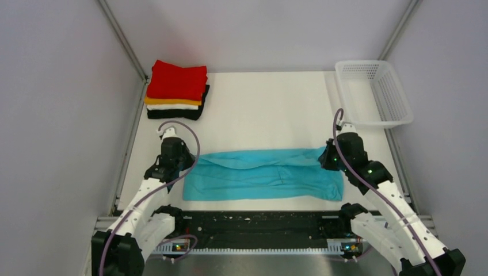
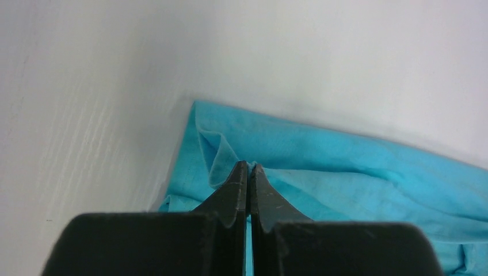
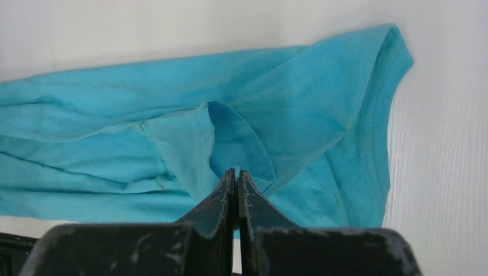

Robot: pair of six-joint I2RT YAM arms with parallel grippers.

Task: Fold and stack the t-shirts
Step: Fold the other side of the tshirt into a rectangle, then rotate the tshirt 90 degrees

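Here, left gripper (image 2: 248, 167) and right gripper (image 3: 236, 172) pinch the turquoise t-shirt (image 1: 262, 175) on a white table (image 1: 265, 109) (grey-walled).

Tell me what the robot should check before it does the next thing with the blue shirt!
1. Left end effector shut on the blue shirt: ok.
2. Right end effector shut on the shirt's other end: ok.
3. Shirt smooth: not ok, the cloth is puckered at both grips.
4. Room on the table behind the shirt: ok.
5. Stack of folded shirts tidy, red on top: ok.
6. How many layers of cloth each grip holds: cannot tell.
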